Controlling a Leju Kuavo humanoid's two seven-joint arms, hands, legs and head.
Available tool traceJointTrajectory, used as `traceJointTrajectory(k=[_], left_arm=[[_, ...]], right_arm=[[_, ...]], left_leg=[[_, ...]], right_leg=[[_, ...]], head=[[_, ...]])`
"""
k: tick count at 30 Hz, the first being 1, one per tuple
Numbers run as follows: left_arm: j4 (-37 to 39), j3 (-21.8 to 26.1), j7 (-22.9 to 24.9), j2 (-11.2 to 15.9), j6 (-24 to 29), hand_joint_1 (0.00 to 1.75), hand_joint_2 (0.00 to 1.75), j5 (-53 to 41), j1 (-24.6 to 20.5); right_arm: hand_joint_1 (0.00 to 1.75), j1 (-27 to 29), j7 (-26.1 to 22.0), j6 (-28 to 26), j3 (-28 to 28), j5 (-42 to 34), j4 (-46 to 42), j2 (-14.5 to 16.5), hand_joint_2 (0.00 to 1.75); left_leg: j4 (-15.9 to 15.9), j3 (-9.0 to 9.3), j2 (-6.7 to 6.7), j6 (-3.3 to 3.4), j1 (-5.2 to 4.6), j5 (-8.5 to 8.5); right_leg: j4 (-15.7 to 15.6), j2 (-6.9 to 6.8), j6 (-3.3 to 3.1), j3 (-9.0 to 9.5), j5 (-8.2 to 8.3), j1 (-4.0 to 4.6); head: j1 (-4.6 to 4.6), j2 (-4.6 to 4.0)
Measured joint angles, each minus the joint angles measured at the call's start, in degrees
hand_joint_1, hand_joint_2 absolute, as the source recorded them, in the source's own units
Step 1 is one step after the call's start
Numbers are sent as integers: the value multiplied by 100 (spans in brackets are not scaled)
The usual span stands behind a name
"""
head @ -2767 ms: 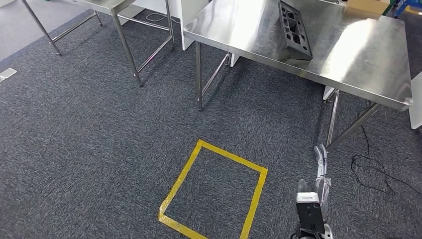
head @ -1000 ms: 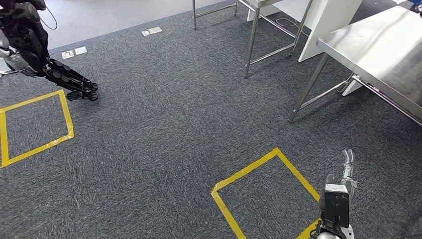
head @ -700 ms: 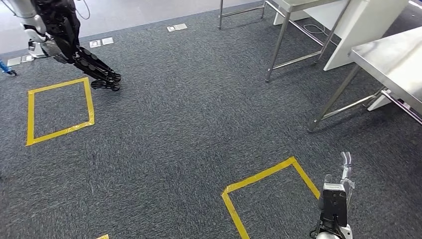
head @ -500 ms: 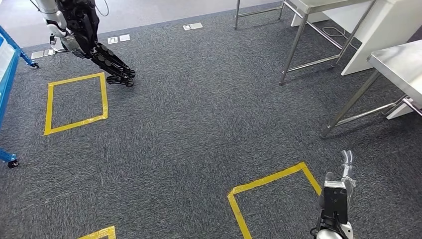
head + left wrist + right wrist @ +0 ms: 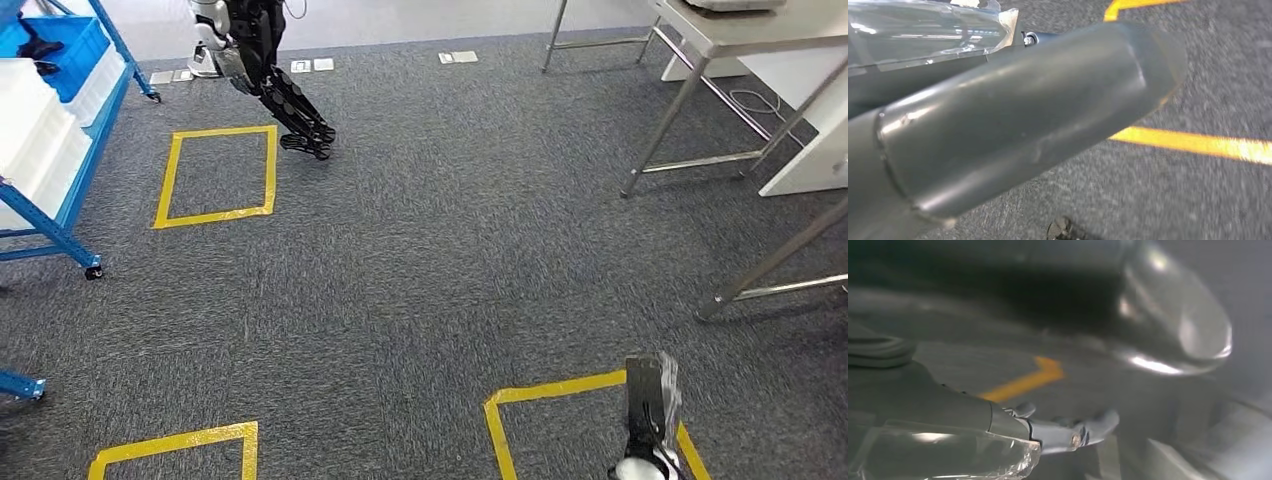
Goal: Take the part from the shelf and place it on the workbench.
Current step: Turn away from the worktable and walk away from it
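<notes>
— So, where is the right hand [image 5: 648, 405]?

— Low at the robot's right side, hanging over the grey carpet [image 5: 440, 260], just above the corner of a yellow tape square [image 5: 560, 388]. From the right wrist view its fingers [image 5: 1068, 432] lie stretched out and loose, with nothing between them, though that picture is blurred.

— And the left hand [image 5: 1023, 120]?

— Its thick grey thumb fills much of the left wrist view, over carpet and a yellow tape line [image 5: 1198, 144]. Whether its fingers are spread or curled, I cannot tell.

— Where is the part?

— I cannot say for sure. The blue shelf [image 5: 93, 150] stands at the far left, well apart from both hands, with white bins [image 5: 30, 140] on it and a blue bin [image 5: 70, 45] further back. A dark shape [image 5: 35, 48] lies in the blue bin, too small to identify.

— What else is around?

— A second robot [image 5: 262, 60] with dark legs stands at the far side, one foot beside another yellow square [image 5: 215, 175]. A steel table [image 5: 720, 20] stands at the upper right, and a slanted steel leg [image 5: 770, 265] comes in nearer at the right edge.
</notes>
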Motion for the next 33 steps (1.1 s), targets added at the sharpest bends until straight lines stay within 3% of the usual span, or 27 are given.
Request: traceJointTrajectory(k=[1, 3, 5, 6, 7, 8, 9, 11, 13, 14, 16, 18, 20, 21, 23, 24, 26, 27, 29, 30, 32, 33], left_arm=[[0, 34, 12, -4, 54, 0, 0, 58, 4], [0, 104, 39, -15, 182, 0, 0, 124, 6], [0, 151, 79, -49, 317, 0, 0, 134, -6], [0, 170, 103, -75, 374, 0, 0, 134, -12], [1, 185, 131, -106, 429, 0, 0, 133, -11], [1, 197, 157, -133, 476, 0, 0, 130, -6], [2, 205, 179, -158, 520, 0, 0, 126, -2], [2, 210, 196, -207, 592, 0, 0, 118, -1], [3, 219, 194, -250, 638, 0, 0, 116, -4], [3, 223, 190, -269, 650, 0, 0, 115, -1], [4, 233, 178, -295, 662, 0, 0, 114, 10], [4, 237, 163, -304, 662, 0, 0, 114, 19], [4, 238, 155, -306, 661, 0, 0, 111, 9], [4, 238, 154, -307, 659, 0, 0, 109, 2], [4, 238, 150, -309, 644, 0, 0, 100, 2], [4, 238, 143, -308, 630, 0, 0, 86, 9], [4, 237, 114, -300, 585, 0, 0, 27, 18], [4, 235, 95, -295, 568, 0, 0, -17, 13], [4, 221, 66, -284, 560, 0, 0, -110, -9], [3, 211, 58, -278, 563, 0, 0, -147, -12], [2, 198, 52, -262, 568, 0, 0, -186, 6], [2, 196, 58, -255, 569, 0, 0, -192, 17]], right_arm=[[0, 9, 309, 77, -43, 50, 335, -35, 0], [0, 83, 968, 230, -91, 243, 907, -68, 0], [0, 223, 1803, 430, -35, 702, 1416, -67, 0], [0, 308, 2219, 577, 34, 955, 1624, -61, 0], [0, 392, 2603, 745, 120, 1172, 1809, -47, 0], [0, 458, 2907, 900, 200, 1305, 1954, -26, 0], [0, 499, 3157, 1033, 267, 1368, 2076, 3, 0], [0, 524, 3526, 1187, 345, 1387, 2256, 70, 0], [0, 524, 3713, 1222, 371, 1366, 2388, 123, 0], [0, 523, 3743, 1211, 373, 1350, 2436, 138, 0], [0, 521, 3744, 1166, 372, 1325, 2500, 158, 0], [0, 517, 3705, 1111, 370, 1319, 2531, 166, 0], [0, 529, 3663, 1065, 368, 1313, 2561, 167, 0], [0, 545, 3644, 1048, 368, 1309, 2576, 165, 0], [0, 573, 3592, 1002, 366, 1297, 2614, 159, 0], [0, 577, 3558, 975, 363, 1288, 2629, 156, 0], [0, 565, 3476, 935, 346, 1248, 2646, 149, 0], [0, 557, 3438, 929, 330, 1217, 2649, 145, 0], [0, 550, 3394, 947, 287, 1165, 2659, 137, 0], [0, 549, 3385, 962, 267, 1148, 2665, 135, 0], [0, 540, 3381, 983, 235, 1138, 2674, 135, 0], [0, 537, 3380, 988, 226, 1137, 2676, 137, 0]], left_leg=[[-6, -2, -66, 36, 2, 9], [-20, -6, -181, 111, 8, 36], [-22, -17, -308, 163, -6, 43], [-22, -24, -386, 176, -21, 41], [-21, -26, -473, 183, -37, 40], [-20, -25, -553, 184, -50, 39], [-19, -22, -627, 184, -58, 40], [-18, -10, -756, 181, -61, 40], [-13, -4, -853, 156, -70, 41], [-14, -9, -888, 133, -69, 46], [-22, -31, -954, 71, -57, 64], [124, -108, -723, 22, -66, -46], [660, -343, -349, -14, -78, -395], [1058, -524, -257, -32, -73, -615], [1666, -795, -200, -62, -56, -855], [1702, -794, -188, -70, -48, -823], [1084, -411, -67, -54, -41, -500], [642, -140, 91, -36, -55, -357], [85, 193, 301, 26, -86, -221], [8, 225, 307, 55, -105, -216], [-19, 202, 162, 130, -106, -175], [-40, 201, 96, 171, -98, -147]], right_leg=[[11, -4, 22, 20, -25, -10], [322, 212, 27, -99, -217, -39], [1127, 513, -19, -492, -572, -55], [1543, 579, -35, -704, -715, -54], [1807, 610, -35, -854, -778, -52], [1849, 626, -19, -907, -749, -50], [1642, 643, 7, -841, -627, -49], [791, 785, 52, -485, -249, -52], [196, 965, 32, -216, 8, -34], [125, 1005, 6, -177, 43, -18], [123, 940, -54, -153, 73, 4], [82, 823, -128, -135, 112, -10], [55, 671, -192, -125, 129, -14], [56, 588, -207, -129, 125, -5], [59, 411, -218, -139, 121, 8], [61, 329, -219, -145, 120, 10], [65, 196, -213, -139, 114, 14], [72, 141, -200, -132, 104, 32], [82, 35, -159, -124, 78, 73], [83, -25, -134, -116, 70, 87], [98, -112, -84, -100, 54, 76], [164, -33, -61, -129, 4, 61]], head=[[3, 0], [18, 0], [32, 0], [36, 0], [38, 0], [40, 0], [39, 0], [40, 0], [40, 0], [38, 0], [33, 0], [23, 0], [0, 0], [-11, 0], [-16, 0], [-17, 0], [-21, 0], [-24, 0], [-16, 0], [-7, 0], [8, 0], [10, 0]])
